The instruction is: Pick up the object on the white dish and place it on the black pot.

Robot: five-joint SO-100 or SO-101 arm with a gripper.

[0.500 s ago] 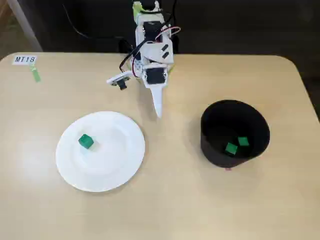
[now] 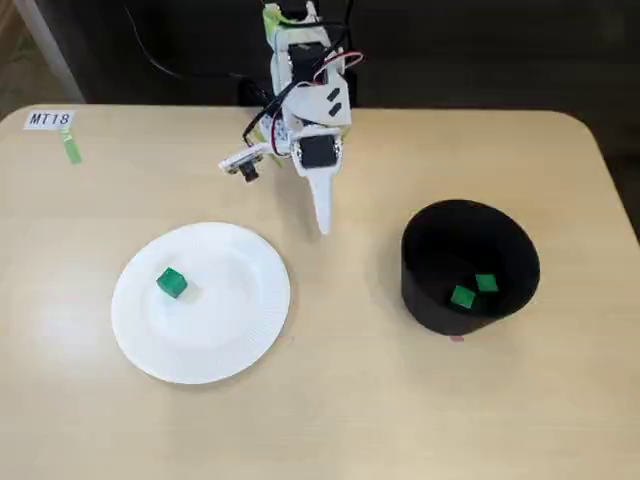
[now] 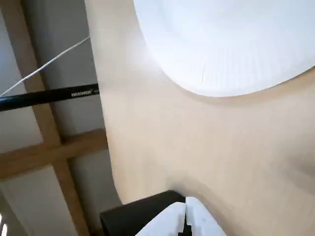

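Now gripper (image 2: 322, 222) hanging closed, empty, over counter (image 2: 340, 400) between plate (image 2: 240, 330) and pot (image 2: 425, 290). Cube (image 2: 171, 282) sitting on plate, well left of gripper in fixed view. Opening wide before descending looks wise.

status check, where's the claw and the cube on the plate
Claw shut, empty, between plate and pot. Green cube untouched on white plate. Black pot holds two cubes already. Path clear.

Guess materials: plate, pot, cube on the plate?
White dish: looks like paper, matte, with a finely ribbed pressed rim. Black pot: matte black, plain walls without gloss; plastic or fibre, can't tell which. Green cube: bright, uniform colour with crisp edges; probably plastic or painted wood, too small to settle.
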